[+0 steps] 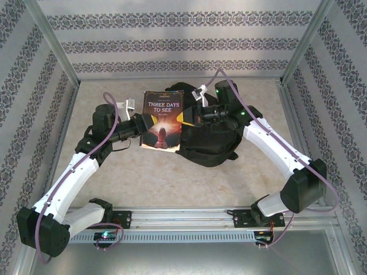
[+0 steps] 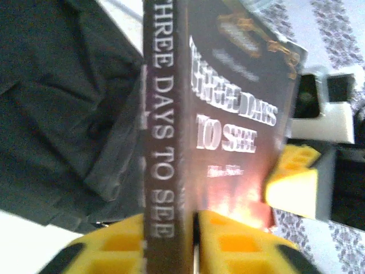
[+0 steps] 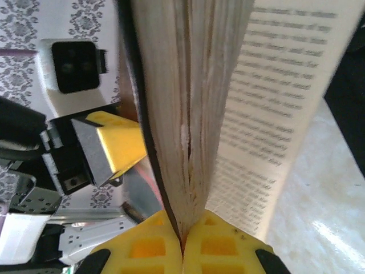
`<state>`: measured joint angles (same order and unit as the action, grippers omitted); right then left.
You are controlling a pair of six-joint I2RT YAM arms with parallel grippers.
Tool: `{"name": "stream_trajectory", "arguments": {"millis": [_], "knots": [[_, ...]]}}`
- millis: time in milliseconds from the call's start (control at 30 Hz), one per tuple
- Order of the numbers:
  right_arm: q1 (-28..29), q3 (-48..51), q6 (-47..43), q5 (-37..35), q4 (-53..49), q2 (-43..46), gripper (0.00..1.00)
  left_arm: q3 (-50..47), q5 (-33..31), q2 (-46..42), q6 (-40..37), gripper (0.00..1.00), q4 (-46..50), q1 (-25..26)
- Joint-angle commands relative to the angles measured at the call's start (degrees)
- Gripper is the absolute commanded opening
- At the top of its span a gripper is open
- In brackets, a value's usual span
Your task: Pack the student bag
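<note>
Bag (image 1: 209, 143): lying slumped on the table (image 1: 172, 183), black and soft, spreading wider than the book; showing as dark folded fabric in the left wrist view.
Book (image 1: 163, 119): being held up off the table just left of the bag, right edge meeting the bag's left edge in the top view; dark cover reading "Three Days to See" facing the top camera, tilting slightly.
Left gripper (image 1: 140, 125): reaching in from the left of the bag and clenching on the book's spine; yellow fingers (image 2: 239, 245) pressing both covers beside the spine lettering.
Right gripper (image 1: 188, 117): hanging over the bag's far left part and clenching on the book's page edge, opposite the spine; fingers (image 3: 222, 245) pinching the leaves together, printed leaves fanning loose above them.
Grippers: facing each other across the book, left of the bag.
</note>
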<state>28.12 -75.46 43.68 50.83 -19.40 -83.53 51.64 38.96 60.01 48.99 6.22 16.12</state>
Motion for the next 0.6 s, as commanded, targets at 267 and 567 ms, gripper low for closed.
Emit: {"name": "stream_trajectory", "arguments": {"millis": [267, 567], "knots": [[0.56, 6.02, 12.42, -5.46, 10.80, 2.45, 0.77, -5.22, 4.01, -1.80, 10.79, 0.00, -25.24, -0.11], [1.92, 14.40, 31.99, 1.84, 39.57, -1.13, 0.85, -7.43, 1.48, -3.01, 15.13, 0.00, -29.74, -0.26]]}}
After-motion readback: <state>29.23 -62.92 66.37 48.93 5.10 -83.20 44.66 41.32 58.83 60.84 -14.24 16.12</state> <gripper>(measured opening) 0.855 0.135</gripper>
